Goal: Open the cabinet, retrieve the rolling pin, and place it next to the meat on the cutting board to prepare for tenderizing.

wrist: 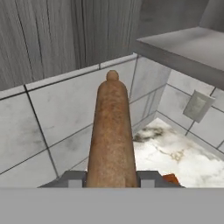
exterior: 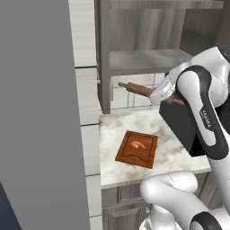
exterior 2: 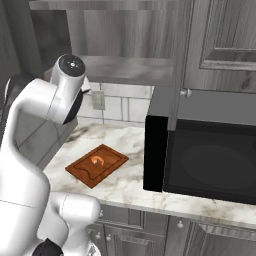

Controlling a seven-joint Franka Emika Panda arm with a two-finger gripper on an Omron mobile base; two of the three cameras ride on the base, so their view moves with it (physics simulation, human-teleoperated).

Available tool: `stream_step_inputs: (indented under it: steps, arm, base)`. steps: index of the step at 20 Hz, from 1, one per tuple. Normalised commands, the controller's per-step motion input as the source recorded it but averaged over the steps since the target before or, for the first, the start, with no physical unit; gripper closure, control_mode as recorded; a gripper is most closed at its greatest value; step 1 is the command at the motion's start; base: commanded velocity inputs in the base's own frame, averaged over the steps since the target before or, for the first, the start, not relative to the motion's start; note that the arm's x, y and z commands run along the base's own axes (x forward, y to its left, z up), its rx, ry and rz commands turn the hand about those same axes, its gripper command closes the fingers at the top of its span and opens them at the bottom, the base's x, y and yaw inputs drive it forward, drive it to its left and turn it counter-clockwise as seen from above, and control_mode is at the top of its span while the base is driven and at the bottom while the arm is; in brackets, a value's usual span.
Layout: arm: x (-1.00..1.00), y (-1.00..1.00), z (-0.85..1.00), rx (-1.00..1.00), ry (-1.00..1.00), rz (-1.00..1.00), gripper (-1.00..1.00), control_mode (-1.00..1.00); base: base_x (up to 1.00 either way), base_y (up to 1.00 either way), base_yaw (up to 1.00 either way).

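Hand view first: the two dark fingers (wrist: 72, 178) are sitting one on each side of the rolling pin (wrist: 111, 135), clamping it between them, and the gripper (wrist: 111, 178) is holding it so the brown shaft is running straight up toward twelve o'clock, its tapered handle tip pointing at the white tiled wall (wrist: 57, 118). At about five o'clock from the pin, marbled counter (wrist: 175, 153) is showing.

Over in the left base view, the pin (exterior: 137, 89) is hanging in the air under the grey shelf of the open cabinet (exterior: 143, 58), sticking out toward ten o'clock from the arm's wrist. Below it, at six o'clock, the cutting board (exterior: 137, 149) is lying flat on the counter, well apart from the pin, with the meat (exterior: 138, 144) resting near its middle.

From the right base view, the board (exterior 2: 97, 165) is sitting at nine o'clock from a black microwave (exterior 2: 210, 162).
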Motion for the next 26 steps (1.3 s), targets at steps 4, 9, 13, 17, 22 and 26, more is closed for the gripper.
stream_step_inputs:
  steps: [4, 9, 13, 17, 22, 26]
  arm:
    - [-0.05, 0.00, -0.44, -0.03, 0.05, 0.08, 1.00, -1.00]
    - [-0.09, 0.00, -0.57, -0.03, 0.00, 0.07, 1.00, -1.00]
    - [0.00, 0.00, -0.55, -0.04, 0.00, 0.05, 1.00, -1.00]
    - [0.00, 0.00, -0.55, -0.06, 0.00, 0.04, 1.00, -1.00]
    - [0.00, 0.00, -0.63, -0.08, 0.00, 0.03, 1.00, -1.00]
    - [0.00, 0.00, -0.66, -0.07, 0.00, 0.04, 1.00, -1.00]
  base:
    - [0.00, 0.00, 0.00]
    - [0.00, 0.00, 0.00]
    - [0.00, 0.00, 0.00]
    - [0.00, 0.00, 0.00]
    - [0.00, 0.00, 0.00]
    - [0.00, 0.00, 0.00]
